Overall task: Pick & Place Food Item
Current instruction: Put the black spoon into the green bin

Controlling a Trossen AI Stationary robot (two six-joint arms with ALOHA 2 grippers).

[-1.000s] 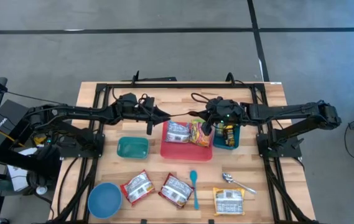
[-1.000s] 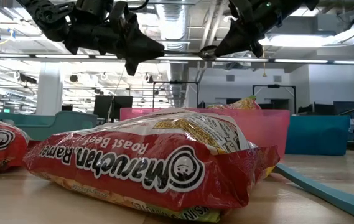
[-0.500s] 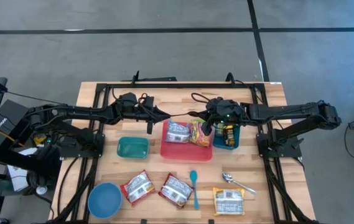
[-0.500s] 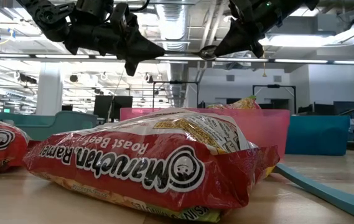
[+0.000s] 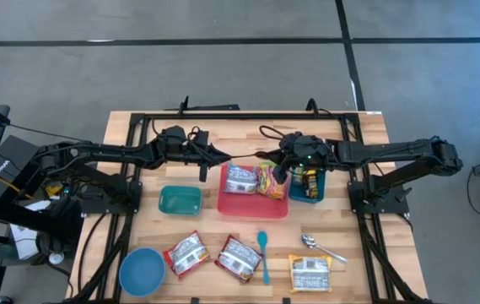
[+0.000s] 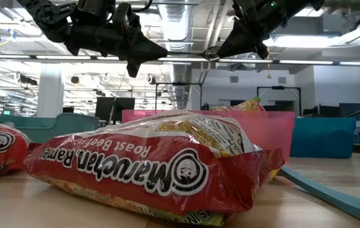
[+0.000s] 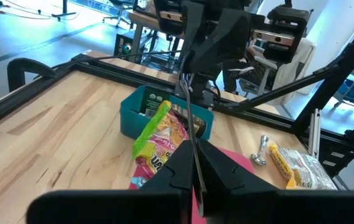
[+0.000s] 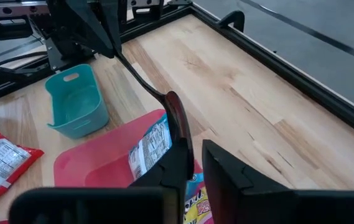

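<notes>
Low view: pink tray behind ramen packet

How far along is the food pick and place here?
Done: a ramen packet and a snack bag lie in the pink tray, another item in the blue bin. In hand: a dark spoon spans both grippers, left gripper shut on its handle, right gripper slightly open at the bowl end. Left: three packets on the table's front.

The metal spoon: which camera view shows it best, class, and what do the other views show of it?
The high view: the whole metal spoon lies in plain sight on the table's wood. The left wrist view catches it smaller, but whole. The low and right wrist views show none of it.
</notes>
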